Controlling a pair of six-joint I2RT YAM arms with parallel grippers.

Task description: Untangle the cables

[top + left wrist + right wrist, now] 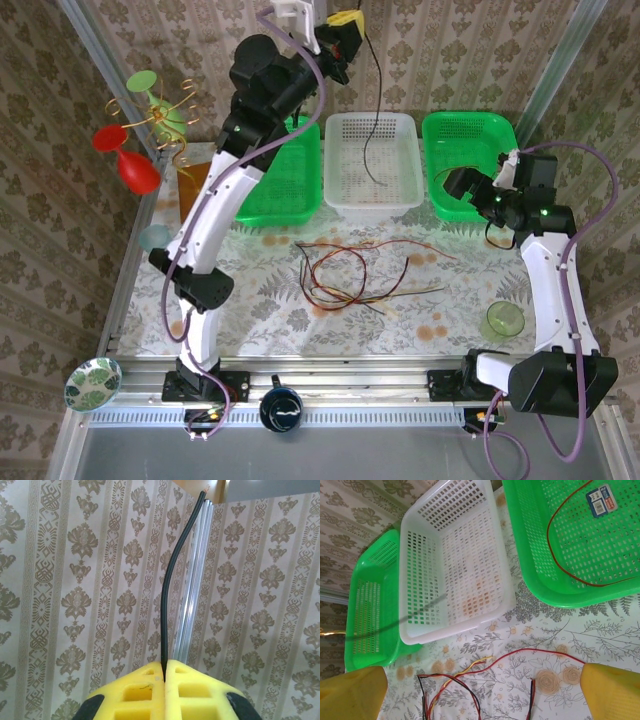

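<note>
Pinching a black cable (374,110) above the white basket (372,203), the left hand (352,28) is pressed together; the right hand (455,187) stands spread. Remaining cables (345,275) lie tangled on the surface (470,300).

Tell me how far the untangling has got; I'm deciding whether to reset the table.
Done: one red cable lies in the right green basket. In hand: the left jaws are shut on a black cable, dangling over the white basket. Left: black, red and yellow cables tangled on the table.
</note>
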